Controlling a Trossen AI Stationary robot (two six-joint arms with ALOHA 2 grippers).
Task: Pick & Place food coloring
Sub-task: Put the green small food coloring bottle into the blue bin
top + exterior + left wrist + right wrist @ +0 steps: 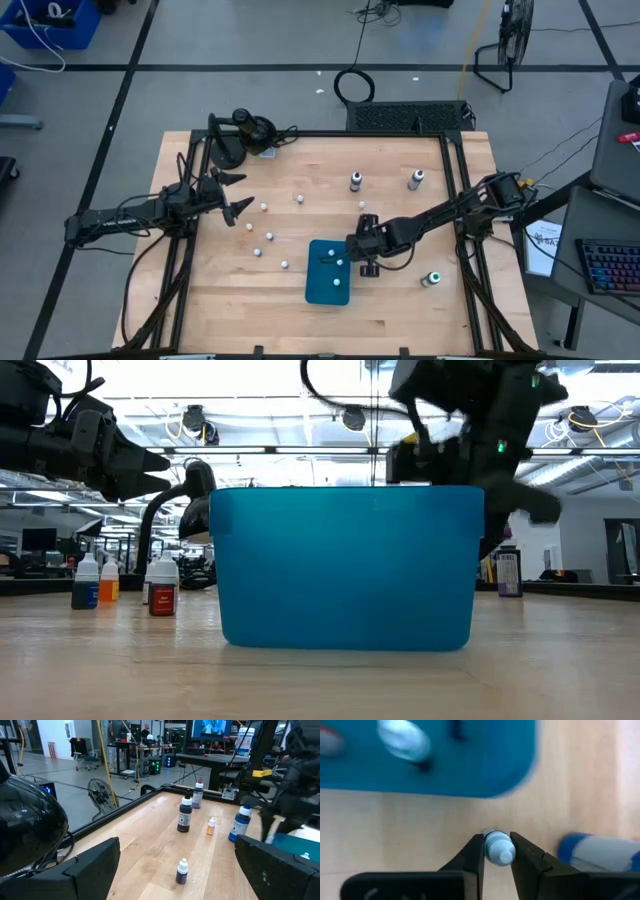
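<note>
Over the left side of the wooden surface (400, 310): left gripper (238, 195), raised, fingers (90, 865) spread wide, nothing between them.

Just to its right, scattered across the middle of the surface: small white-capped food coloring bottles (264, 208), standing apart from one another, between the left gripper and the teal tray (322, 288). Seen from table height, three of them grouped at the left: one with a dark blue body (85, 588), one orange (108, 584), one reddish (162, 592). From the left wrist: a purple-bodied one (182, 872) nearest, an orange one (211, 826) farther on.

Toward the far edge: two larger dark bottles (356, 181) and (416, 180), upright, well apart from the small ones.

In the middle, toward the near edge: the teal tray, flat on the surface, with three white-capped bottles (337, 282) inside it.

Just beside the tray's right edge: right gripper (367, 266), low over the surface, fingers (470, 857) closed narrowly on a small food coloring bottle with a pale cap (498, 847), one finger on each side of it. Wood under it, tray edge just beyond. Whether the bottle rests on the surface or is lifted: cannot tell.

Farther right, near the surface's right edge: a green-and-white bottle (432, 279), alone, well apart from the tray.
</note>
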